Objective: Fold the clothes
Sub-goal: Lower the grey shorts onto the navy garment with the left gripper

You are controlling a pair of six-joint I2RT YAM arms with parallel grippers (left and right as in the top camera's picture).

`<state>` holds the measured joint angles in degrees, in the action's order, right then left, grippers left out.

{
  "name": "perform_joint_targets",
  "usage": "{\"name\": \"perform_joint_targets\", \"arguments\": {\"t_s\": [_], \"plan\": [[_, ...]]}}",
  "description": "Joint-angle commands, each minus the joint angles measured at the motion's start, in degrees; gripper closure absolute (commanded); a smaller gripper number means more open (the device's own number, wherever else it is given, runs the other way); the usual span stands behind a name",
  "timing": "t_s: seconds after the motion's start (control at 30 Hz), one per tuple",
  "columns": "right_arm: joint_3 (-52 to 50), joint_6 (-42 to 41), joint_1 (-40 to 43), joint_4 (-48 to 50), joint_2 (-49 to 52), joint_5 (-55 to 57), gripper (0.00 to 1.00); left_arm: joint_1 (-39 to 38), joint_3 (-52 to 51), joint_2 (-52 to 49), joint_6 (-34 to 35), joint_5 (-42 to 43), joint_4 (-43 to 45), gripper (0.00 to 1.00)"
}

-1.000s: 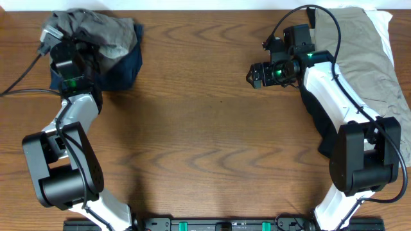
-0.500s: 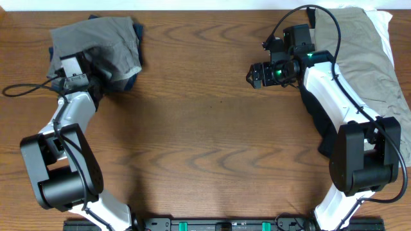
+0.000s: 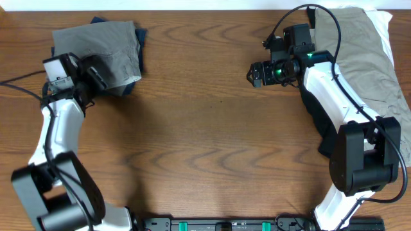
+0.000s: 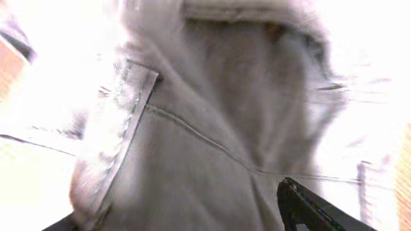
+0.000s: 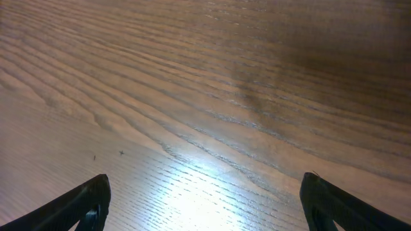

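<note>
R fingers [image 5: 96,202] spread wide, nothing btwn them, only bare wood grain w/ a bright glare patch. L fingers [image 4: 314,205]: one dark tip clear at lower right of L wrist view, a sliver of the other at lower left, so they stand apart. No cloth seen pinched btwn them, but the view is blurred + overexposed. Grey fabric w/ a stitched seam and a pale band fills it.

Near edge of tabletop [image 3: 205,147]: black rail [image 3: 225,225] w/ green marks. L arm [image 3: 54,138] and R arm [image 3: 334,96] rise from either end of it. Centre of tabletop: brown wood.

Right edge, mid-depth: black garment [image 3: 313,125] lies partly under R arm, running twd the far side.

Far half: R gripper [image 3: 255,74] hovers over wood, right of centre, pointing left, well apart from all cloth. L gripper [image 3: 97,74] sits at the near edge of the grey shorts [image 3: 103,42], over or touching the fabric; cannot tell which.

Far-left corner: grey shorts lie flat, folded to a rough rectangle, atop a navy garment [image 3: 133,78] that peeks out along the right side + near-right corner. Far-right corner: khaki garment [image 3: 366,54] spread loose, wrinkled, over a white cloth [image 3: 385,22] showing at the far-right edge.
</note>
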<state>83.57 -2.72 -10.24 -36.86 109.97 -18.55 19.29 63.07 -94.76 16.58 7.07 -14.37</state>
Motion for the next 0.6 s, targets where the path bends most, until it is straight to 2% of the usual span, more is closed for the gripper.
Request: {"name": "perform_joint_targets", "arguments": {"t_s": [0.0, 0.17, 0.3, 0.57], "plan": [[0.9, 0.7, 0.5, 0.2, -1.2, 0.2, 0.08, 0.3, 0.7, 4.5, -6.3, -0.8, -0.2, 0.27], [0.9, 0.7, 0.5, 0.2, -1.2, 0.1, 0.07, 0.2, 0.7, 8.8, -7.2, -0.7, -0.4, 0.27], [0.9, 0.7, 0.5, 0.2, -1.2, 0.2, 0.07, 0.2, 0.7, 9.1, -8.4, -0.7, 2.6, 0.27], [0.9, 0.7, 0.5, 0.2, -1.2, 0.2, 0.07, 0.2, 0.7, 3.5, -11.0, -0.7, 17.6, 0.27]]}}
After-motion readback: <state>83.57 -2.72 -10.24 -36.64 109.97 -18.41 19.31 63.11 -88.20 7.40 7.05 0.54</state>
